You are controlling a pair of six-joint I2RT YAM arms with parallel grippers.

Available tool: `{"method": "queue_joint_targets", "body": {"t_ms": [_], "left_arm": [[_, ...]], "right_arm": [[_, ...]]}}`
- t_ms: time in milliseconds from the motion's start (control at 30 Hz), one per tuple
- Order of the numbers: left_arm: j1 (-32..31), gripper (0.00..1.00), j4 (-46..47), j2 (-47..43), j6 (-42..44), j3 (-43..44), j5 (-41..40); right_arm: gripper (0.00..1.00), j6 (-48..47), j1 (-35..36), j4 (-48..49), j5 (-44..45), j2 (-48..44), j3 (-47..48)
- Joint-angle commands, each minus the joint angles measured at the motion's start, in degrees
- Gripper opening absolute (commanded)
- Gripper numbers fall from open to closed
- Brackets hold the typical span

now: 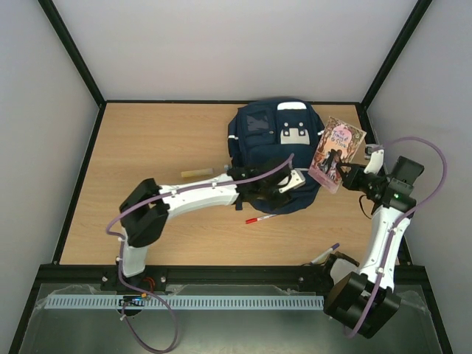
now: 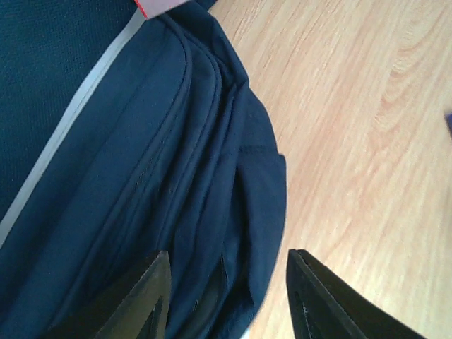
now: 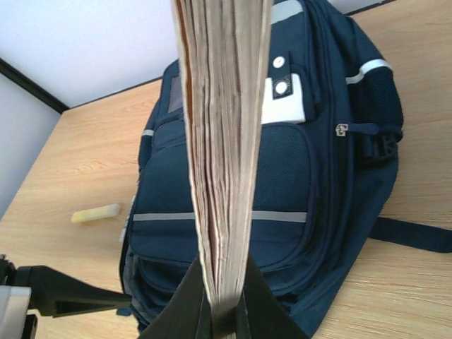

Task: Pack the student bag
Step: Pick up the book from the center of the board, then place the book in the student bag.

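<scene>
The navy student bag [image 1: 267, 144] lies flat at the back middle of the table, front pockets and white patch up. My left gripper [image 1: 286, 184] is at the bag's near edge. In the left wrist view it [image 2: 229, 296] is open, with the bag's seamed edge [image 2: 176, 183] lying between the spread fingers. My right gripper [image 1: 348, 175] is shut on a pink-covered book [image 1: 337, 150], held tilted just right of the bag. In the right wrist view the book's page edge [image 3: 226, 141] stands up from the shut gripper [image 3: 224, 314], with the bag [image 3: 311, 183] behind it.
A red pen [image 1: 259, 219] lies on the table just in front of the bag. A yellow highlighter [image 1: 196, 173] lies left of the bag and shows in the right wrist view [image 3: 97, 212]. Another small pen [image 1: 328, 253] lies near the right arm's base. Black frame rails border the table.
</scene>
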Motion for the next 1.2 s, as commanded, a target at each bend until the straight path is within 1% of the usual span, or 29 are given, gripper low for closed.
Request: {"method": "queue_joint_targets", "body": {"t_ms": [0,100,200,300,433,500,667,800,833,933,1067,1133,1167], "left_arm": [[-0.1,0.5,-5.4,6.7,7.7,8.7,-0.7],[-0.1,0.54,-7.0,11.0,9.2,14.1,-0.8],[0.0,0.55,-10.3,15.0,10.7,19.2,-2.1],[-0.2,0.56,-12.1,18.0,11.5,22.3,-2.4],[-0.9,0.59,-9.8,19.8,10.7,22.5,-6.7],[-1.0,0.59,-9.2,20.6,10.7,22.9,-8.9],[-1.1,0.55,-9.4,22.8,11.2,24.1,-11.6],[-1.6,0.55,-9.0,23.1,12.2,23.0,-13.8],[-1.9,0.54,-8.8,23.2,12.6,22.4,-14.8],[-2.2,0.46,-8.9,23.3,12.9,22.2,-16.3],[-2.2,0.35,-8.4,22.4,12.6,22.1,-15.5],[-2.2,0.28,-8.2,21.7,12.6,22.3,-14.9],[-2.2,0.26,-8.2,21.3,12.6,22.4,-14.7]], "right_arm": [[0.01,1.2,-0.2,2.7,2.7,-1.5,-1.5],[0.01,1.6,-0.2,3.2,3.1,-2.7,-1.8],[0.01,2.4,-0.3,4.9,3.8,-5.0,-2.9],[0.01,3.2,-0.3,6.1,4.9,-6.4,-3.4],[0.01,3.2,-0.3,6.3,5.6,-5.5,-3.4],[0.01,3.1,-0.3,6.3,5.8,-5.2,-3.4],[0.01,2.8,-0.3,6.3,5.9,-5.3,-3.5],[0.01,2.9,-0.3,6.4,5.9,-5.2,-3.6],[0.01,2.9,-0.3,6.3,5.9,-5.1,-3.6],[0.01,2.9,-0.3,6.3,5.9,-4.8,-3.6],[0.01,3.3,-0.3,6.7,5.9,-4.3,-3.7],[0.01,3.8,-0.3,6.7,5.8,-2.8,-2.9],[0.01,3.4,-0.3,6.0,5.2,-1.7,-2.0]]}}
